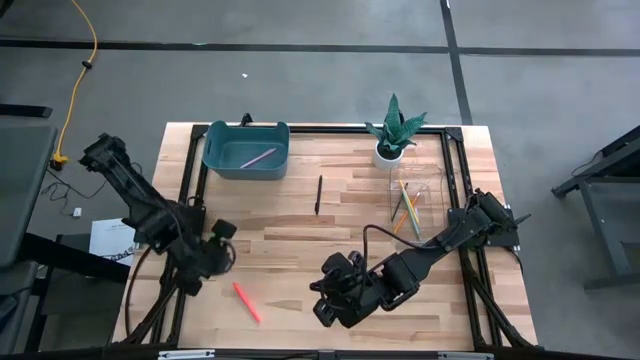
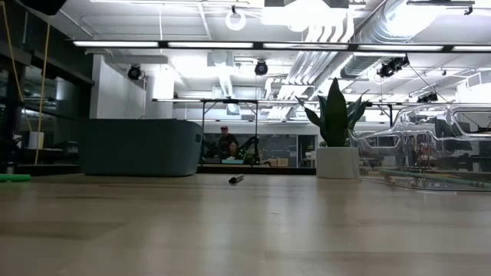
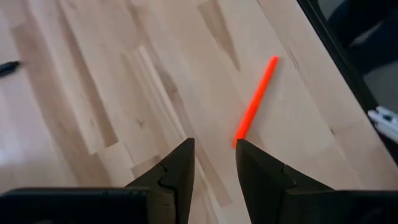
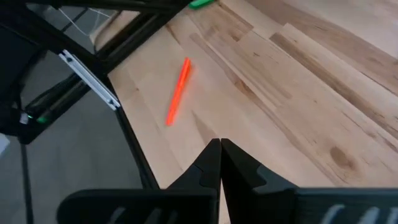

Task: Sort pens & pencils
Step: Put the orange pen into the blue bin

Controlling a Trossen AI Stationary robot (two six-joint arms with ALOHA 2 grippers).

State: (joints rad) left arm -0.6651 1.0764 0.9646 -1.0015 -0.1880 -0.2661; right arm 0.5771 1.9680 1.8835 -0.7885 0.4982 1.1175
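Note:
A red-orange pen (image 1: 246,301) lies flat on the wooden table near its front edge, left of centre. My left gripper (image 1: 224,258) hovers open just left of it; in the left wrist view the pen (image 3: 255,102) lies beyond the open fingers (image 3: 213,146), with nothing between them. My right gripper (image 1: 322,308) is shut and empty to the pen's right (image 4: 178,91). A black pen (image 1: 319,193) lies mid-table. A pale pink pen (image 1: 258,157) lies in the blue-grey bin (image 1: 216,158). Slim pencils (image 1: 407,208) rest in a clear container (image 1: 432,185). A green pen (image 4: 202,3) lies farther left.
A potted plant (image 1: 393,133) stands at the far edge, right of the bin. A black frame (image 1: 456,170) runs along the table's sides. Bare wood lies between the bin, the black pen and the red-orange pen. People sit in the room behind (image 2: 225,142).

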